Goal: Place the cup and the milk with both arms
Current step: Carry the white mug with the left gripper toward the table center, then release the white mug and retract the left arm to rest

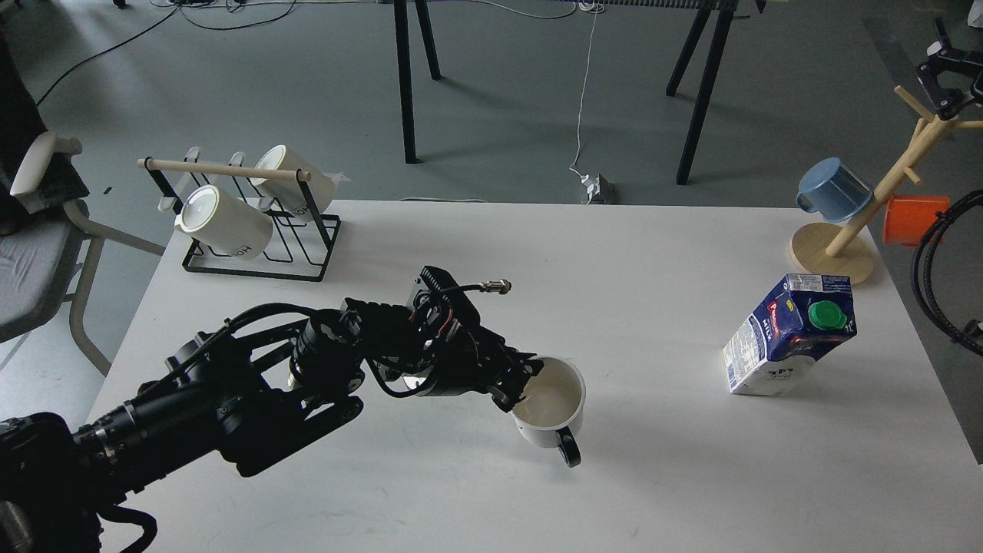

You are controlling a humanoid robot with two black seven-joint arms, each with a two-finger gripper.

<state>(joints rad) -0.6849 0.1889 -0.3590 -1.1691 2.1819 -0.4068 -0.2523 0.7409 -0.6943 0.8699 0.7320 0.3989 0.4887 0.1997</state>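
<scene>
The cup (551, 407) is a white mug with a black handle turned toward me, standing upright on the white table (630, 261) in front of centre. My left gripper (516, 384) reaches in from the left, its fingers closed over the cup's left rim. The milk (791, 336), a dark blue and white carton with a green cap, stands at the right, well apart from both grippers. My right gripper (943, 81) shows small and dark at the top right edge, above the mug tree; its fingers cannot be told apart.
A black wire rack (257, 230) with two white cups stands at the back left. A wooden mug tree (845, 246) with a blue mug (833, 188) and an orange cup (914, 219) stands at the back right corner. A chair is off the table's left.
</scene>
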